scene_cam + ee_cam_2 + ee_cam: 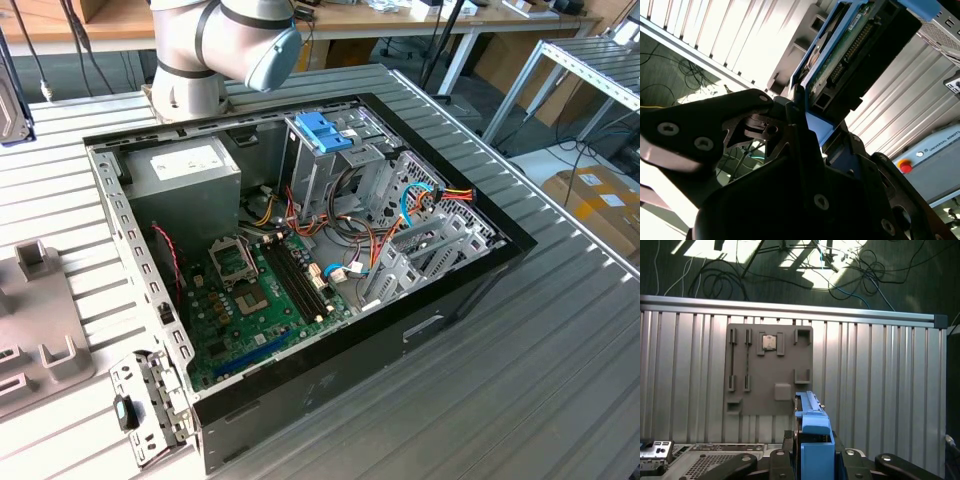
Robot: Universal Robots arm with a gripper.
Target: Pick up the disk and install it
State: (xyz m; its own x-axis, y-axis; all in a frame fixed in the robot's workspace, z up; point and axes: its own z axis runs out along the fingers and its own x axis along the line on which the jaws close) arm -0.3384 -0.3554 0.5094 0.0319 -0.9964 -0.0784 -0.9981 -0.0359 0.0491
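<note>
1. As the arm's tool held the disk clamped, the first wrist view showed the drive edge-on, its bright blue carrier and end tab rising out of the tool's closed hold.
2. Beyond the disk in that view, a grey fixture plate lay flat on the ribbed metal bench, with a small square chip seated in one of its pockets.
3. Seen close in the second wrist view, the disk showed a green circuit board and a row of connector pins, framed by blue plastic and carried clear of the bench.
4. An open computer case sat on the bench in the exterior view, and the arm's grey base stood just beyond it.
5. Inside the case were a green motherboard, a grey power supply and a tall grey metal cage topped by a light-blue bracket.
6. Red, yellow and blue wires bunched beside the cage.
7. At the exterior view's left, the fixture plate lay on the bench, apart from the case.
</note>
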